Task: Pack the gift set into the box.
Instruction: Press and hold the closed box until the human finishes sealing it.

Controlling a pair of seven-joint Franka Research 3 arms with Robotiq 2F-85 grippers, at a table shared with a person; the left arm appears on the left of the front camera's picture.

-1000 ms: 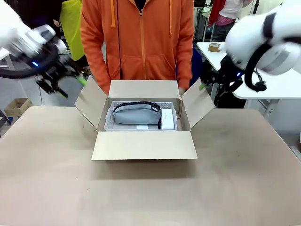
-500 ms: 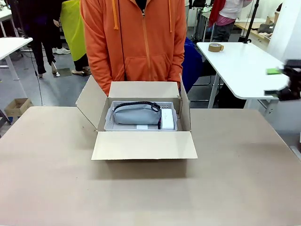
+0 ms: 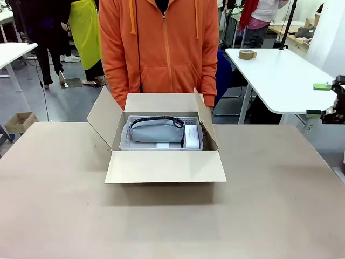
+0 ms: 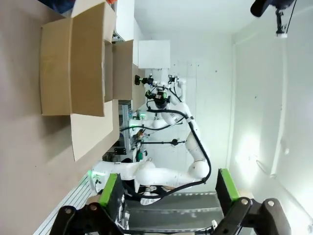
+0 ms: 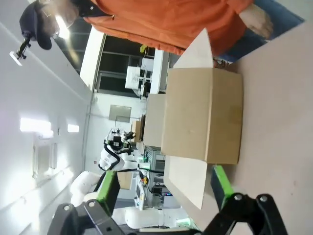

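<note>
The box [image 3: 164, 164] stands open at the middle of the table, its front flap folded down flat and its side flaps raised. Inside lies the gift set [image 3: 156, 131], grey-blue with a dark band and a small white label. A person in an orange hoodie [image 3: 159, 48] stands right behind it, one hand [image 5: 254, 19] by the right flap. My right gripper [image 3: 318, 100] hovers open at the far right edge, well clear of the box [image 5: 205, 115]. My left gripper [image 4: 167, 191] is open too, far from the box [image 4: 73, 58], with nothing between its pads.
A white side table [image 3: 280, 75] with a roll of tape [image 3: 247, 54] stands at the back right, close to my right gripper. A small brown carton [image 3: 19, 121] sits on the floor at left. Bare tabletop [image 3: 172, 226] surrounds the box.
Both arms pulled away from the box's side flaps; the left left the front view, the right withdrew to the far right. The right flap now leans inward.
</note>
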